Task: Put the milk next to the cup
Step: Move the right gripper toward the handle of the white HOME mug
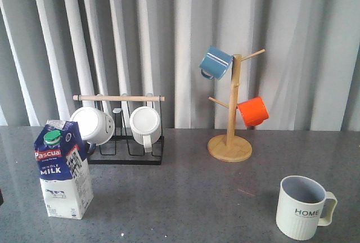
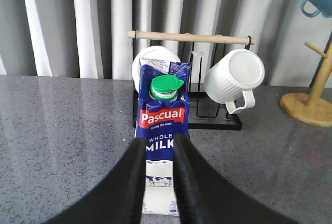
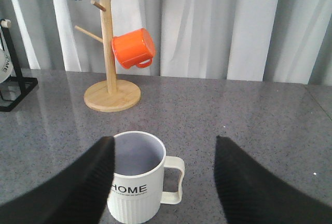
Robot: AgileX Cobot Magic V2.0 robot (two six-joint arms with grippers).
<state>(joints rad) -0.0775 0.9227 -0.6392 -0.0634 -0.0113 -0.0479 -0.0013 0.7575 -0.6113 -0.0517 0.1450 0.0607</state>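
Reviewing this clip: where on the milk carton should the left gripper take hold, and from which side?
Grip the milk across its flat side walls at mid-height, below the gable and green cap, coming in level from the robot's side. It stands upright, and the left gripper already lines up with it.

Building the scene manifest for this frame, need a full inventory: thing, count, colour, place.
milk: 1, dark blue over white, green cap, front left of table, upright
cup: 1, pale cream ribbed, grey inside, "HOME" print, front right, upright
white mugs: 2, white, lying in the wire rack, back left
wire rack: 1, black with wooden top bar, behind the milk
mug tree: 1, light wood, back centre-right
blue mug: 1, blue, hung high on the tree's left side
orange mug: 1, orange, hung lower on the tree's right side
table: 1, speckled grey
curtain: grey-white, behind the table
left tool: black, lined up in front of the milk, narrow gap
right tool: black, open wide, cup at left finger
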